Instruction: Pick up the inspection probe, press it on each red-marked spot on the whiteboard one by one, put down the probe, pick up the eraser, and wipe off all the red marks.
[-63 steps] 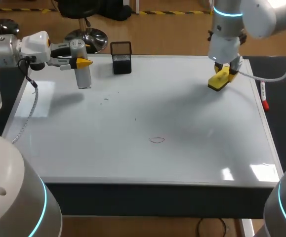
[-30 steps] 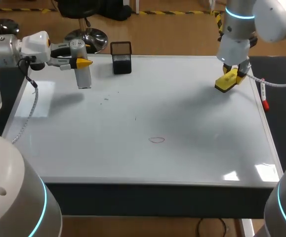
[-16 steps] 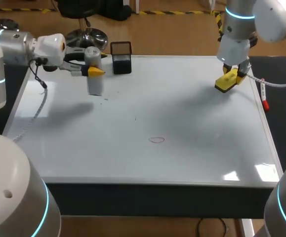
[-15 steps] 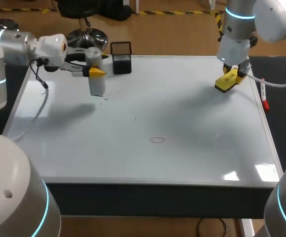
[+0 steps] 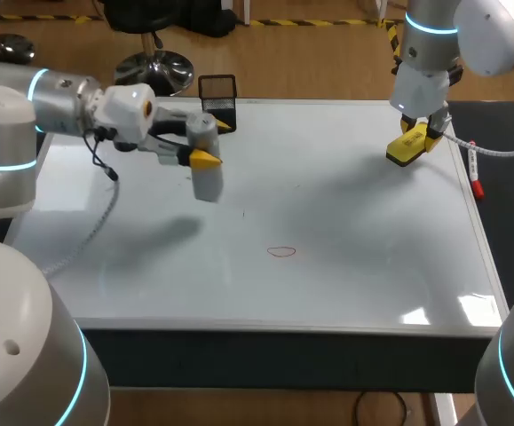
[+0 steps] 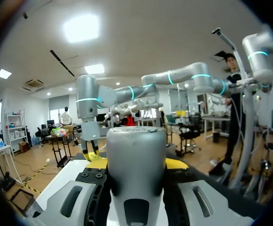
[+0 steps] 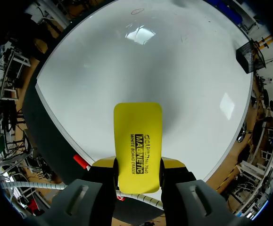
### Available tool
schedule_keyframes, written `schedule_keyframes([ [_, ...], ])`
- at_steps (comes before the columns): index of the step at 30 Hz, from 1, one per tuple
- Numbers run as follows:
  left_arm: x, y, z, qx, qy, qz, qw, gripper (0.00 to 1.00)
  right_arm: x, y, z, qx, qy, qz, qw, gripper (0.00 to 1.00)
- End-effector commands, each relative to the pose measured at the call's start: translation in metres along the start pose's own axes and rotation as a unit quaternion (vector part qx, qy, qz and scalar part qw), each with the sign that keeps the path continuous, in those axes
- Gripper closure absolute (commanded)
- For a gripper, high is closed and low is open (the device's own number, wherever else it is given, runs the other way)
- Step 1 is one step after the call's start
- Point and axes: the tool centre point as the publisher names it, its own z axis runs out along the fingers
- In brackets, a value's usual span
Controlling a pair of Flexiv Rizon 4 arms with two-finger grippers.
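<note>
My left gripper is shut on the grey inspection probe, which hangs upright above the whiteboard, left of its middle. The left wrist view shows the probe clamped between the fingers. A small red oval mark lies on the board, nearer to me and to the right of the probe. Over the board's far right corner, my right gripper is shut on the yellow eraser. In the right wrist view the eraser sticks out from between the fingers, above the whiteboard, with the red mark far off.
A black mesh pen holder stands at the board's far edge, just behind the probe. A red-capped marker lies on the dark surface right of the board. Faint small dark specks dot the board's middle.
My left arm has carried the probe to the right and nearer, from the board's far left toward its middle. The right arm, having drifted right earlier, has held still with the eraser.
</note>
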Motion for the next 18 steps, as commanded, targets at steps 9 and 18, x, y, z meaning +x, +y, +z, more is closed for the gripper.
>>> schedule_keyframes([
  [9, 0.026, 0.014, 0.061, 0.025, 0.048, -0.026, 0.998, 1.00, 0.000, -0.001, -0.001, 0.001, 0.001, -0.001, 1.000, 1.00],
  [18, 0.030, 0.029, 0.091, 0.035, 0.059, -0.045, 0.997, 1.00, 0.000, -0.001, -0.001, 0.001, 0.001, -0.001, 1.000, 1.00],
])
